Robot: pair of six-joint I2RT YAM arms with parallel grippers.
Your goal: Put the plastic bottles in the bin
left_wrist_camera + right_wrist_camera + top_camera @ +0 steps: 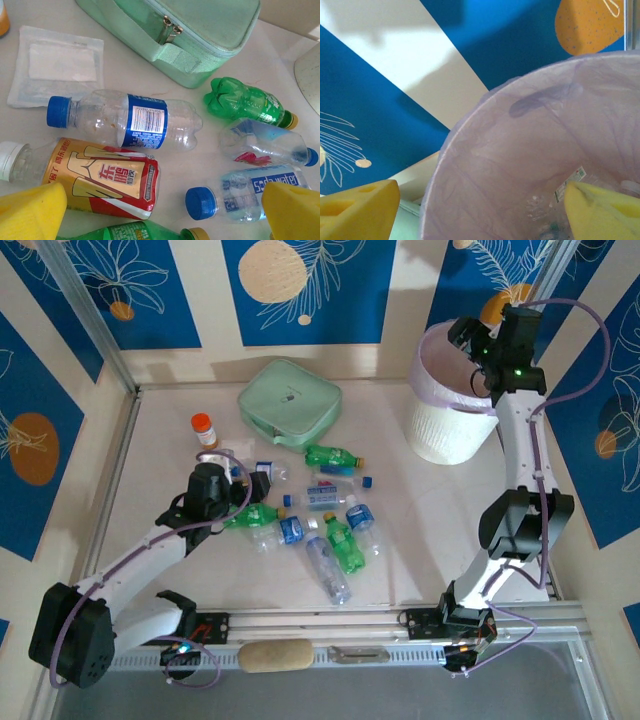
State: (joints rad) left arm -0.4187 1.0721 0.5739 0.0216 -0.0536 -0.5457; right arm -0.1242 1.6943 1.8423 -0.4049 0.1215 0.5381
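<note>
Tabletop (420,540) with the bin (450,425) at upper right and bottles (325,520) loose at centre.
The bin's lilac liner holds what may be a bottle (570,187) low inside. The green pouch (290,400) lies above the bottles. The right fingers (355,212) hang over the bin's mouth, wide apart and empty. The left fingers (30,212) are spread wide over the bottles, holding nothing.

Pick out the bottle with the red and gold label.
The white-capped bottle at lower left in the left wrist view; the other bottles there have blue or yellowish caps.
</note>
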